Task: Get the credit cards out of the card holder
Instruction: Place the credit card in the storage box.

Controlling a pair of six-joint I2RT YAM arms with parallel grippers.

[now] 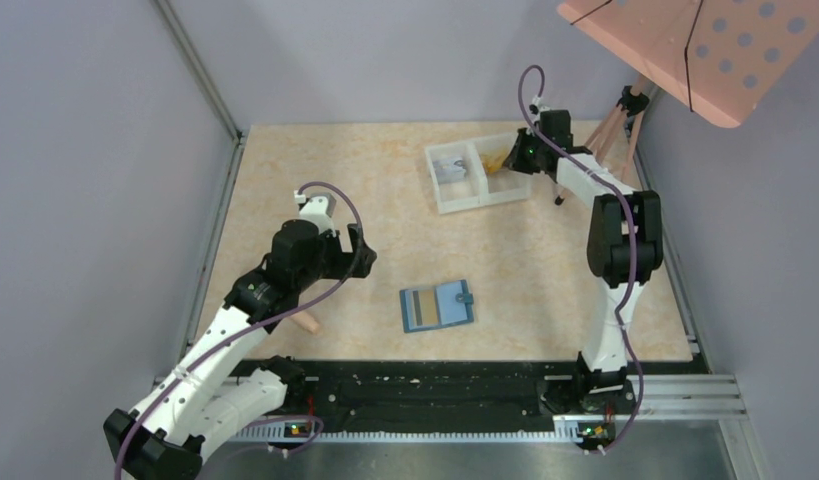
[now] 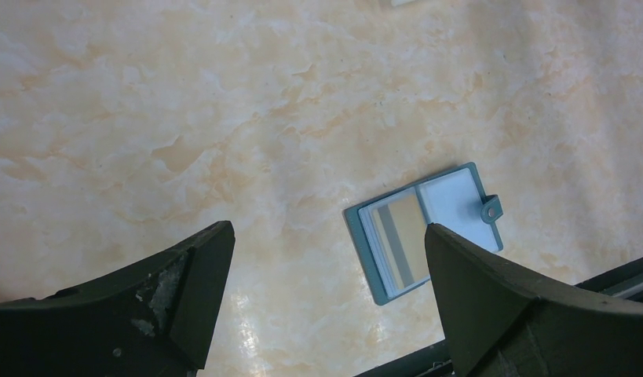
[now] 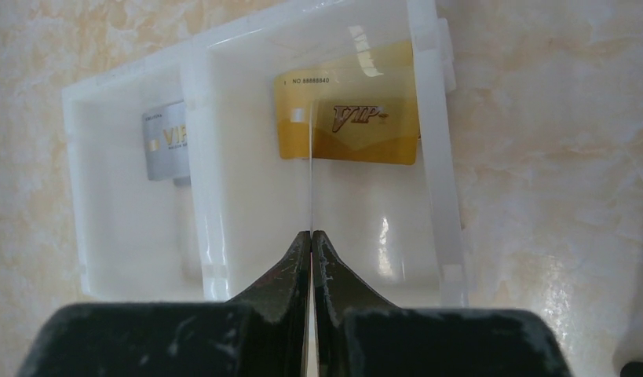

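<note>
The teal card holder lies open on the table near the front, also in the left wrist view. A gold card with a grey stripe sits in its left pocket. My left gripper is open and empty, hovering to the left of the holder. My right gripper is shut on a thin card seen edge-on, held over the right compartment of the white tray. A gold VIP card lies in that compartment. A grey card lies in the left one.
The white two-compartment tray stands at the back of the table. A pink perforated board on a stand hangs over the back right corner. A small peach object lies under the left arm. A metal rail borders the table's left edge.
</note>
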